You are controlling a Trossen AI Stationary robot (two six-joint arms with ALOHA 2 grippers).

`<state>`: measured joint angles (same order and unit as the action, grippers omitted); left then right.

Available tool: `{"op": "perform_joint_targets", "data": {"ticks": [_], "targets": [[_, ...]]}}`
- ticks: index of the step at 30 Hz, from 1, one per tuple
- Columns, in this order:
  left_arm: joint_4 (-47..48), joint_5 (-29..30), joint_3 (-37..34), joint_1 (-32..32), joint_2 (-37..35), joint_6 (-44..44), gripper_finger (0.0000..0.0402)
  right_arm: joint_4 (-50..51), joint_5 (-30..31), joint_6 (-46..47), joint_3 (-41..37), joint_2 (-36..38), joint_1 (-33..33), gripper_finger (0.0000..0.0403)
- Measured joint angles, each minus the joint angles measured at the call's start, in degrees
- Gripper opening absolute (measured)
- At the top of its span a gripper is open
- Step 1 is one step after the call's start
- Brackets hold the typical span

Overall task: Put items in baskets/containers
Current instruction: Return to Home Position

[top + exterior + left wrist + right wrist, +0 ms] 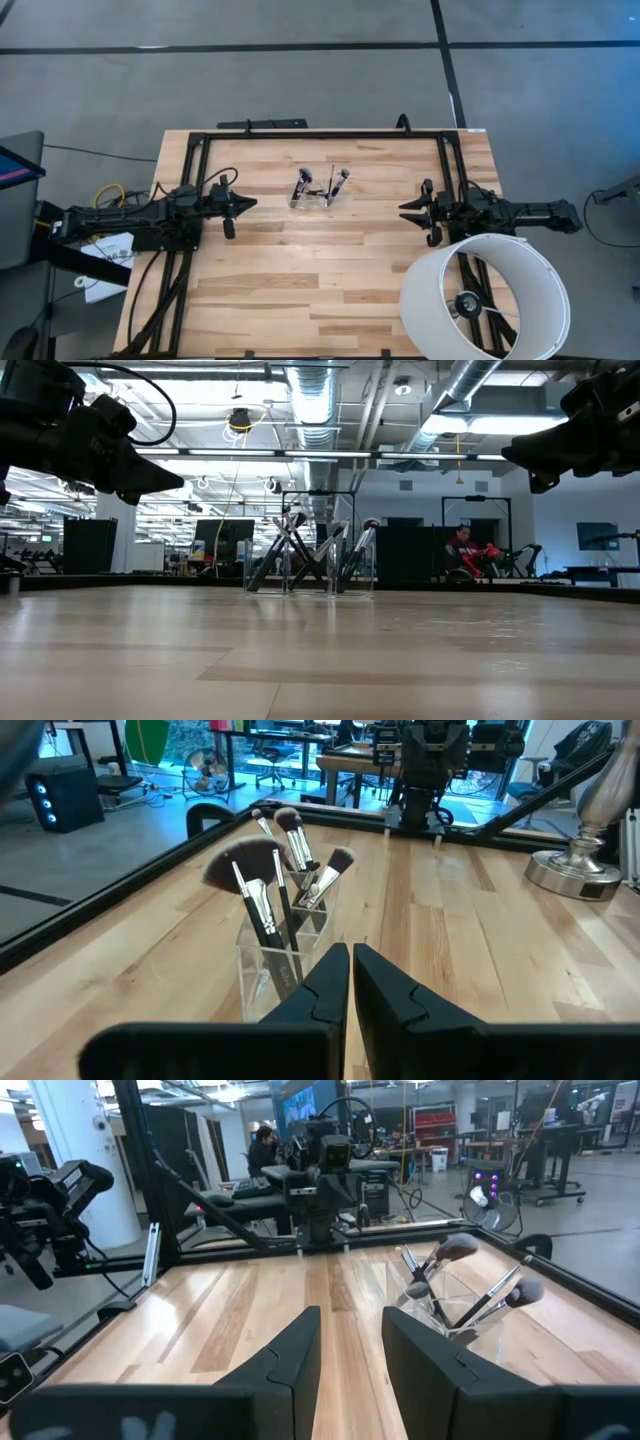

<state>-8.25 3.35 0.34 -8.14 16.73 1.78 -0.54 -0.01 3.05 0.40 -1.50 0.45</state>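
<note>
- High view: a clear cup (312,197) stands on the wooden table (300,290), and the brushes (303,181) stand in it with their heads fanned outward. The left arm (150,215) lies well apart from the cup on one side and the right arm (500,212) well apart on the other, both pointing toward the cup. A white lamp shade (490,245) sits on the right arm's side, well apart from the cup.
- Low view: the cup (310,575) stands upright, and the brushes (290,545) lean and cross inside it, heads up. Both arms hang above the table on either side of the cup, touching neither it nor the brushes. A person in red (465,550) sits in the room far behind the cup.
- Left wrist view: the left jaws are closed to a thin slit and hold nothing. The cup (285,960) stands just beyond them, holding brushes (262,890), one with a wide fan head (240,860). A silver lamp base (585,870) stands well apart from the cup.
- Right wrist view: the right jaws are parted with a clear gap and are empty. The cup (450,1305) stands beyond them, apart, with brushes (455,1250) leaning in it.
</note>
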Motion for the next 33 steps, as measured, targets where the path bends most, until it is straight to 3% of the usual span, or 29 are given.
{"op": "perform_joint_targets", "data": {"ticks": [33], "targets": [[-0.64,0.00,0.00,0.01,0.00,0.01,0.0016,0.04,0.00,0.02,-0.04,0.00,-0.02,0.0100]]}}
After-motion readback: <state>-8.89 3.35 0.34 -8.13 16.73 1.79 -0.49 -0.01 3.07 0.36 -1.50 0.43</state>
